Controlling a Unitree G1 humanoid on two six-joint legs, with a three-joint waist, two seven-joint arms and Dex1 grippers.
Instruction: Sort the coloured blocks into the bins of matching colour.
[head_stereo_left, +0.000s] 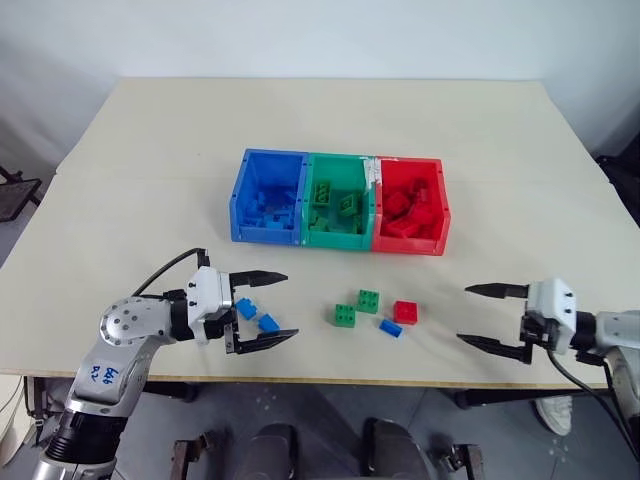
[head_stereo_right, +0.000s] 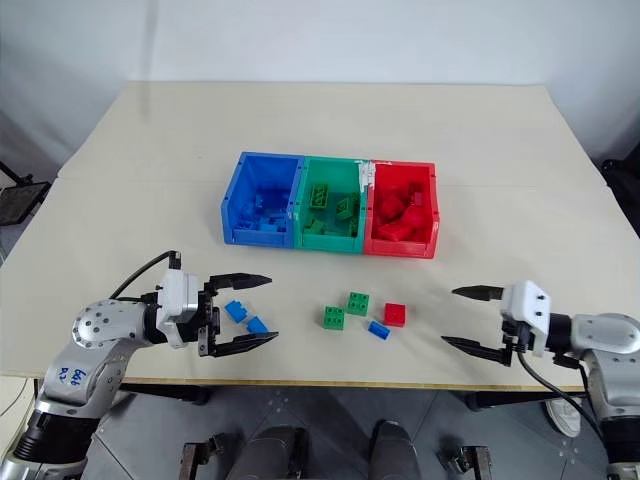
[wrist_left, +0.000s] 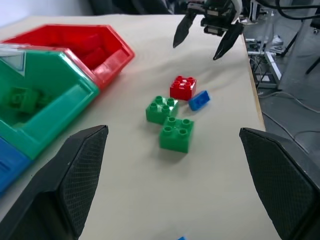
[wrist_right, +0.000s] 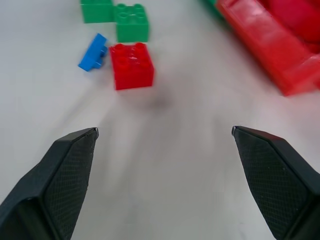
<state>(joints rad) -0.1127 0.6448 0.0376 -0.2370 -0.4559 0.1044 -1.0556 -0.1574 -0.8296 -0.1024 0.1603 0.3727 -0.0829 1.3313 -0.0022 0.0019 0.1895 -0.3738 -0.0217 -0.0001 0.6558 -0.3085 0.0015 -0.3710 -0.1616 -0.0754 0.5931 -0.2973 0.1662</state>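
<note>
Jaws spread wide and empty on both: left gripper (head_stereo_left: 262, 308) near left, right gripper (head_stereo_left: 488, 318) near right. Bins on table (head_stereo_left: 150, 160), centre: blue bin (head_stereo_left: 262, 165), green bin (head_stereo_left: 335, 166), red bin (head_stereo_left: 412, 170), each holding matching bricks. Loose, near of bins: two green blocks (head_stereo_left: 356, 307), red block (head_stereo_left: 405, 312), small blue block (head_stereo_left: 390, 328). Two blue blocks (head_stereo_left: 256, 315) apparently lie between the left fingers.

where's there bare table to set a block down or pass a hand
Bare: the table behind the bins, and both flanks of the bins out to the side edges. A strip lies free between the red brick and the open right gripper. Crowded: the loose bricks in front of the bins, and two blue bricks between the open left gripper's fingers.
</note>
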